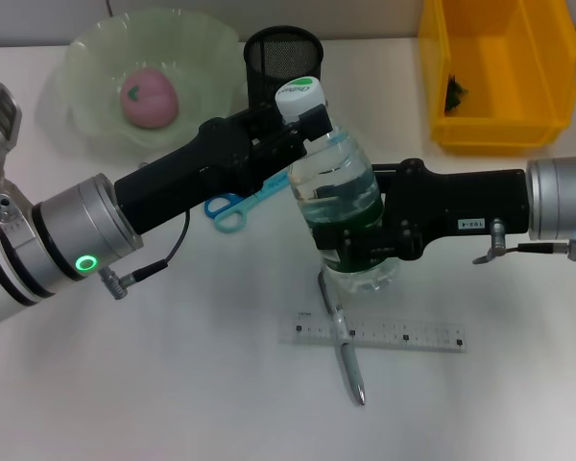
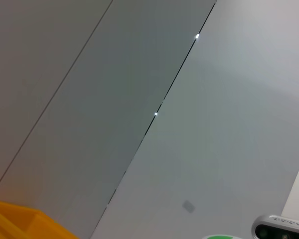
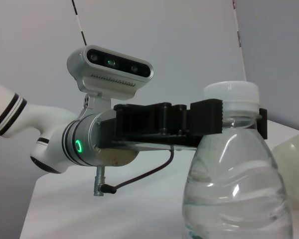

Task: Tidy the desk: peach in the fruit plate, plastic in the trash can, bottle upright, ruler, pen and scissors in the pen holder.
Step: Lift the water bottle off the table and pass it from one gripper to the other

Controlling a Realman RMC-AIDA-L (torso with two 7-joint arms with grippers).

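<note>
The bottle (image 1: 338,182) is held tilted above the middle of the desk (image 1: 173,384), leaning slightly left, its cap (image 1: 300,94) on top. My left gripper (image 1: 302,120) is shut on its neck just under the cap; the right wrist view shows its fingers (image 3: 209,112) either side of the bottle (image 3: 234,189). My right gripper (image 1: 360,245) is shut on the green-labelled lower body. The peach (image 1: 149,96) lies in the fruit plate (image 1: 86,58). The plastic (image 1: 454,93) sits in the trash can (image 1: 499,125). Scissors (image 1: 232,208), the ruler (image 1: 413,336) and the pen (image 1: 344,341) lie on the desk; the pen crosses the ruler.
The pen holder (image 1: 283,58) stands just behind the bottle, between plate and trash can. The scissors are partly under my left arm. The pen and ruler lie directly in front of the bottle's base. A corner of the trash can (image 2: 20,221) shows in the left wrist view.
</note>
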